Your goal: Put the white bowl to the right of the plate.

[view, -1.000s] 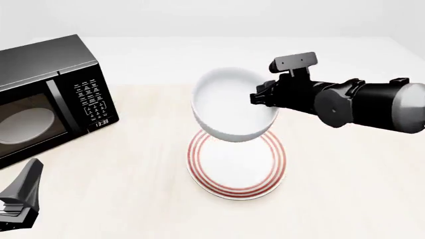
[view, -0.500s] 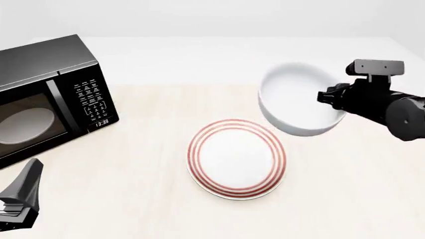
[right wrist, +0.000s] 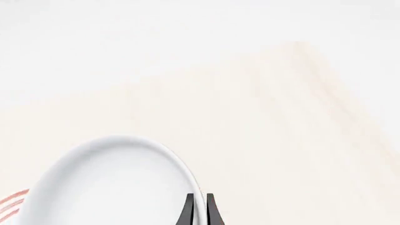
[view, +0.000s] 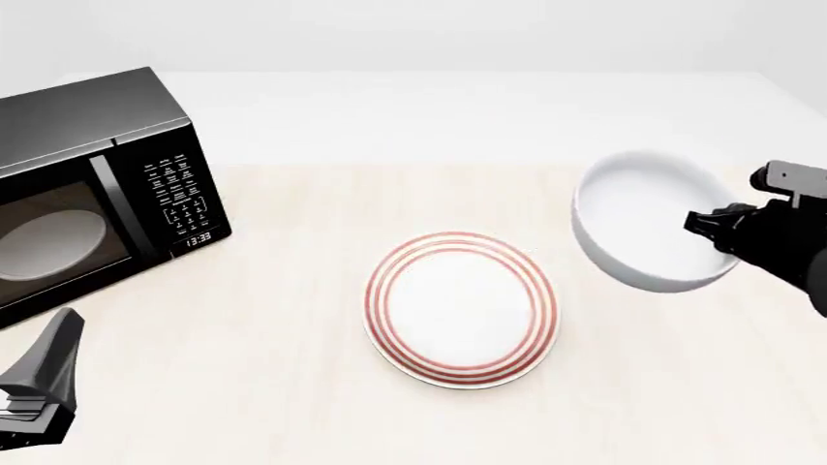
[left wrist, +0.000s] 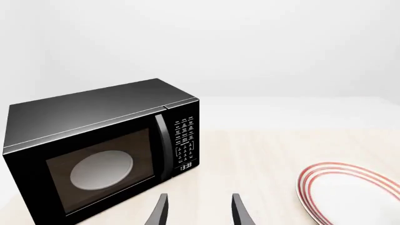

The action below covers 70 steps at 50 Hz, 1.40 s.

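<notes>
The white bowl (view: 653,232) is held above the table, to the right of the red-ringed plate (view: 462,308), tilted a little. My right gripper (view: 708,225) is shut on the bowl's right rim. In the right wrist view its fingers (right wrist: 187,211) pinch the rim of the bowl (right wrist: 106,187), and a sliver of the plate (right wrist: 9,206) shows beside it. The plate lies flat at the table's middle and also shows in the left wrist view (left wrist: 356,197). My left gripper (view: 39,387) rests at the front left, open and empty, with its fingers (left wrist: 159,213) apart.
A black microwave (view: 91,184) stands at the left with its door shut and a white disc behind the window. It also fills the left wrist view (left wrist: 106,150). The wooden tabletop (view: 297,291) stretches around the plate.
My right gripper has carried the bowl from above the plate to the right and lower. The plate is uncovered now. The left arm has not moved.
</notes>
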### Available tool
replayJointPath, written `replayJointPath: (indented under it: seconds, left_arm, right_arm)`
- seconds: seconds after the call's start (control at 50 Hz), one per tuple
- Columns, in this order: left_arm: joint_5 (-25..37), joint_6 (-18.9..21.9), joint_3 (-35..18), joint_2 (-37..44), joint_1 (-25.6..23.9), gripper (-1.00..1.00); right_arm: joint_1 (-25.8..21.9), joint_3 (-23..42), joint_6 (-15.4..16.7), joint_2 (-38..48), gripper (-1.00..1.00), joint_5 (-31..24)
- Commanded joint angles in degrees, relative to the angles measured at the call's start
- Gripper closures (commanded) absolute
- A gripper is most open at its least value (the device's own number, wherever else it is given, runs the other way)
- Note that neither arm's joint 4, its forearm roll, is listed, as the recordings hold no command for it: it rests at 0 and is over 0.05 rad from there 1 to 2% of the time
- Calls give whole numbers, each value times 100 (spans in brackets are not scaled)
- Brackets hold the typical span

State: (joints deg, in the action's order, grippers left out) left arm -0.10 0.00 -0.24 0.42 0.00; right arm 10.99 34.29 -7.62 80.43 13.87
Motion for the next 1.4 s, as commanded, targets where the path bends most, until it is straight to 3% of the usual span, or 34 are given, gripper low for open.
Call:
replayJointPath:
  seconds: [0.02,0.22,0.26,0.64,1.4]
  left_arm:
    - [0,0,0,0,0,-100]
    - [0,0,0,0,0,-100]
    - [0,0,0,0,0,-100]
    - [0,0,0,0,0,-100]
    - [0,0,0,0,0,-100]
  right_arm:
    - [407,-280,-193,117,100,370]
    - [699,-499,-271,288,100,673]
    - [696,-552,-407,371,100,768]
    - [1021,-900,-494,1029,100,1523]
    - [991,-801,-596,2390,100,2365]
